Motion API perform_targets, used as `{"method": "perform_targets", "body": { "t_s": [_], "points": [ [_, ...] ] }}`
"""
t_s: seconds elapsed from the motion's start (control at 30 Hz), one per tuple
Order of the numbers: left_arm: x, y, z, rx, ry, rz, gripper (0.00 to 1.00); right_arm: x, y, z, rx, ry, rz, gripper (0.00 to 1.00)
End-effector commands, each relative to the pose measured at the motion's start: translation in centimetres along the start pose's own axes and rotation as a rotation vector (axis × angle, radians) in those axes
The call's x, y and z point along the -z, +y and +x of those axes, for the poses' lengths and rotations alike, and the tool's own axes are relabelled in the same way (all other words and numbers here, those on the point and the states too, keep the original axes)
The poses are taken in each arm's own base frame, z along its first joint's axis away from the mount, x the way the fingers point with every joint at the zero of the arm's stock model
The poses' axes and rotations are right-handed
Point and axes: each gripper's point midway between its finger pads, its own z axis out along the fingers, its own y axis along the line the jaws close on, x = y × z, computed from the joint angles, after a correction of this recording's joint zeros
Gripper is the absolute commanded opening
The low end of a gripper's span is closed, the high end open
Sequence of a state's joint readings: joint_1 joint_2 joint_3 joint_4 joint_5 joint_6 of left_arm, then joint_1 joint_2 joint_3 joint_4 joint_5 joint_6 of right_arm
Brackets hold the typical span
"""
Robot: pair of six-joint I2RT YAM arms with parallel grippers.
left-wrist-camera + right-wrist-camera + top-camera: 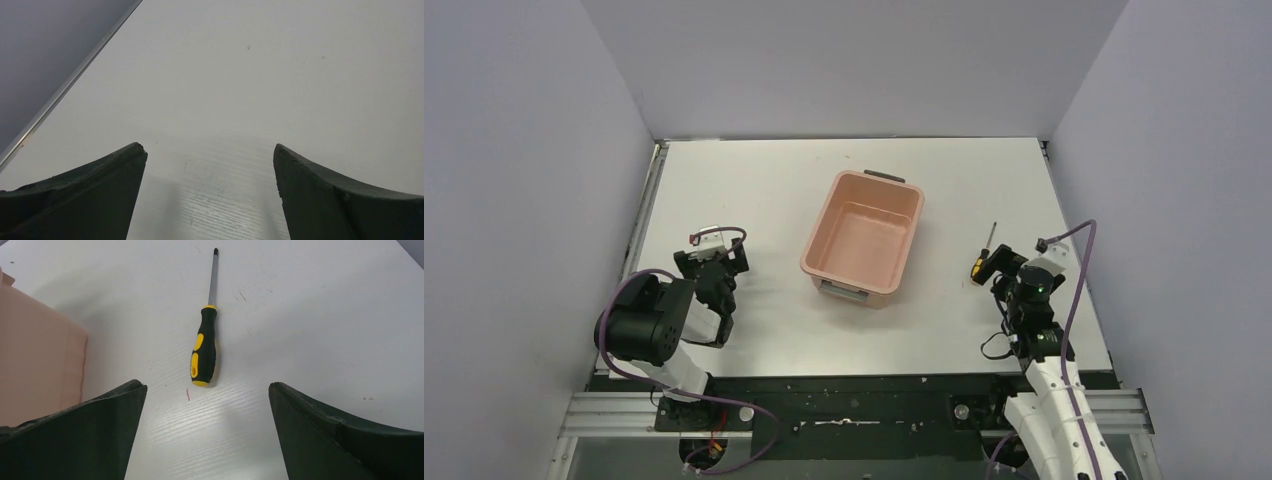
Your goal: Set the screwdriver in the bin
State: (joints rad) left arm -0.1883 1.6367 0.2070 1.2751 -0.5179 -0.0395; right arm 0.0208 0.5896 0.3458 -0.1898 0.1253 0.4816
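The screwdriver point(982, 256) lies flat on the white table to the right of the salmon-pink bin point(863, 238), shaft pointing to the far side. In the right wrist view its yellow-and-black handle point(203, 353) lies just ahead of my open fingers, butt end toward me. My right gripper point(996, 266) point(207, 387) is open and empty, just behind the handle, not touching it. A corner of the bin point(35, 355) shows at the left of that view. My left gripper point(716, 262) point(210, 147) is open and empty over bare table, left of the bin.
Grey walls enclose the table on three sides. A metal rail point(65, 90) runs along the table's left edge near my left gripper. The bin has a grey handle point(884, 176) at its far end and is empty inside.
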Motion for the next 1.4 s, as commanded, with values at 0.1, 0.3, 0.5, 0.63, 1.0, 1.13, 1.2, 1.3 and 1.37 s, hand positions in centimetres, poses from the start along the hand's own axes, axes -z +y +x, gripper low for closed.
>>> {"method": "perform_targets", "body": {
  "t_s": [0.1, 0.3, 0.5, 0.63, 1.0, 1.13, 1.2, 1.3, 1.37],
  "points": [
    [-0.2, -0.2, -1.5, 0.017, -0.047, 0.008, 0.97, 0.4, 2.5, -8.5, 0.078, -0.040, 0.033, 1.00],
    [-0.2, -0.2, -1.5, 0.017, -0.046, 0.008, 0.97, -2.6, 3.6, -13.0, 0.213, 0.155, 0.175, 1.00],
    [-0.2, -0.2, -1.5, 0.017, -0.047, 0.009, 0.97, -8.7, 2.7, -9.5, 0.250, 0.433, 0.237, 1.00],
    [-0.2, -0.1, -1.5, 0.017, -0.048, 0.007, 0.97, -11.3, 2.4, -3.2, 0.221, 0.601, 0.171, 0.96],
    [-0.2, -0.2, -1.5, 0.016, -0.047, 0.009, 0.97, -11.8, -0.7, 7.8, 0.227, 0.818, 0.156, 0.56],
    [-0.2, -0.2, -1.5, 0.017, -0.047, 0.007, 0.97, -12.3, -1.2, 7.5, 0.267, 0.838, 0.179, 0.16],
    [-0.2, -0.2, -1.5, 0.017, -0.047, 0.008, 0.97, -12.4, -0.9, 5.9, 0.289, 0.823, 0.185, 0.00],
    [-0.2, -0.2, -1.5, 0.017, -0.047, 0.008, 0.97, -11.9, 0.0, 1.6, 0.319, 0.784, 0.206, 0.00],
    [-0.2, -0.2, -1.5, 0.018, -0.047, 0.008, 0.97, -11.0, 1.0, -1.5, 0.319, 0.753, 0.201, 0.00]
  ]
}}
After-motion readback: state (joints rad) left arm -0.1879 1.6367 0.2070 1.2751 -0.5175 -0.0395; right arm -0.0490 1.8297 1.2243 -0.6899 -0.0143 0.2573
